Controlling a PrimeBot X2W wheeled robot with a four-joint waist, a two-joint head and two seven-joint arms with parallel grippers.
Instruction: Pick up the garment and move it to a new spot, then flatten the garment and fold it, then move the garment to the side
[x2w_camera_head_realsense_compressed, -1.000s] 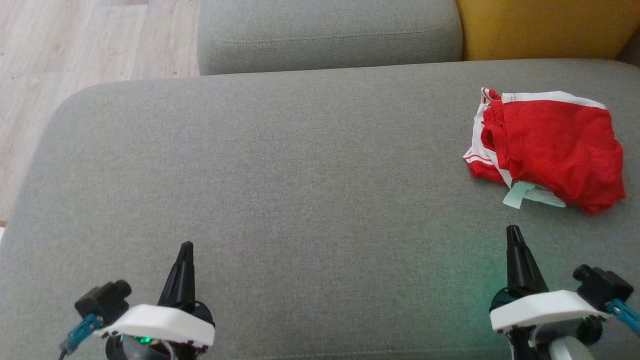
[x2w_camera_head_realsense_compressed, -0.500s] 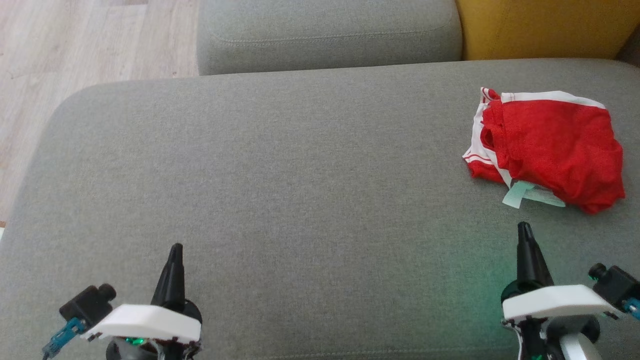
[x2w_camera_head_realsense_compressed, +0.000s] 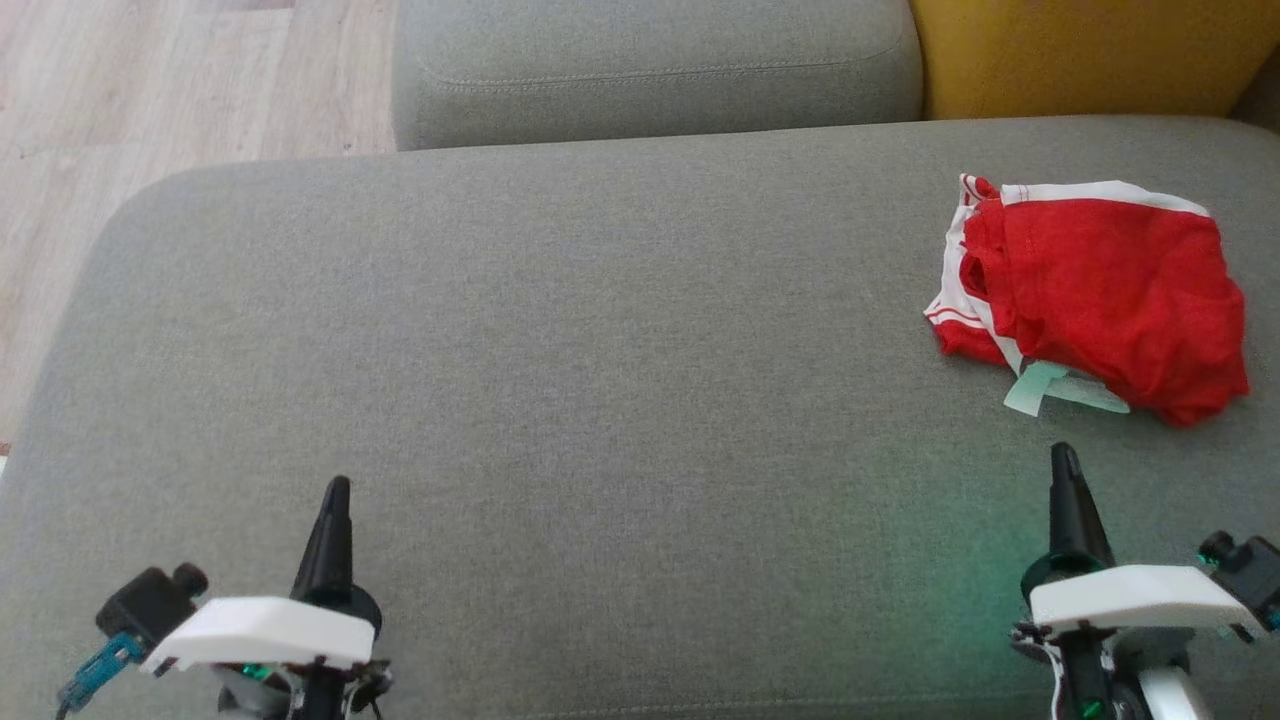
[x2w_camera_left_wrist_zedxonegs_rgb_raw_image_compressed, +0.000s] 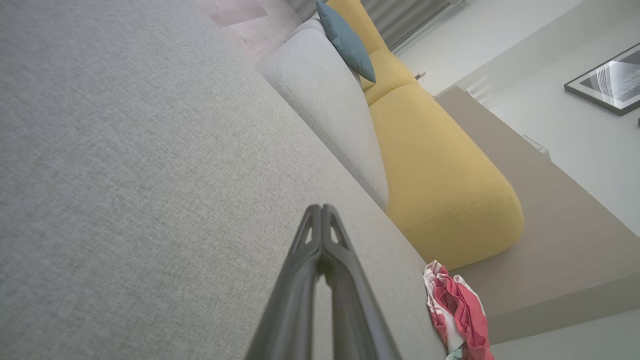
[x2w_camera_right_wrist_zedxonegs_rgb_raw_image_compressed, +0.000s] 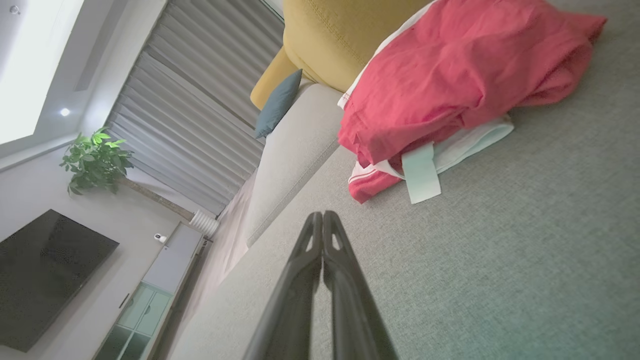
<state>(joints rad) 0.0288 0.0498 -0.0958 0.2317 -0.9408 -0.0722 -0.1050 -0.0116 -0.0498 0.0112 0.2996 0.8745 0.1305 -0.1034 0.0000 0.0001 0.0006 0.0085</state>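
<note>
A red garment (x2w_camera_head_realsense_compressed: 1100, 295) with white trim and a pale label lies folded at the far right of the grey sofa seat (x2w_camera_head_realsense_compressed: 600, 350). The same garment (x2w_camera_right_wrist_zedxonegs_rgb_raw_image_compressed: 450, 90) fills the upper right of the right wrist view and shows small as the garment (x2w_camera_left_wrist_zedxonegs_rgb_raw_image_compressed: 457, 310) at the lower right of the left wrist view. My right gripper (x2w_camera_head_realsense_compressed: 1063, 458) hovers just in front of the garment, shut and empty, its tips (x2w_camera_right_wrist_zedxonegs_rgb_raw_image_compressed: 322, 216) pressed together. At the lower left my left gripper (x2w_camera_head_realsense_compressed: 337, 487) is shut too, fingers (x2w_camera_left_wrist_zedxonegs_rgb_raw_image_compressed: 322, 210) closed, far from the garment.
A grey back cushion (x2w_camera_head_realsense_compressed: 650, 70) and a yellow cushion (x2w_camera_head_realsense_compressed: 1090, 55) stand behind the seat. Wooden floor (x2w_camera_head_realsense_compressed: 150, 90) lies off the seat's left edge. A blue pillow (x2w_camera_left_wrist_zedxonegs_rgb_raw_image_compressed: 345, 42), a TV (x2w_camera_right_wrist_zedxonegs_rgb_raw_image_compressed: 45, 275) and a plant (x2w_camera_right_wrist_zedxonegs_rgb_raw_image_compressed: 95, 160) sit in the background.
Both grippers have drawn outward: the left to the left, the right to the right. The garment has not moved.
</note>
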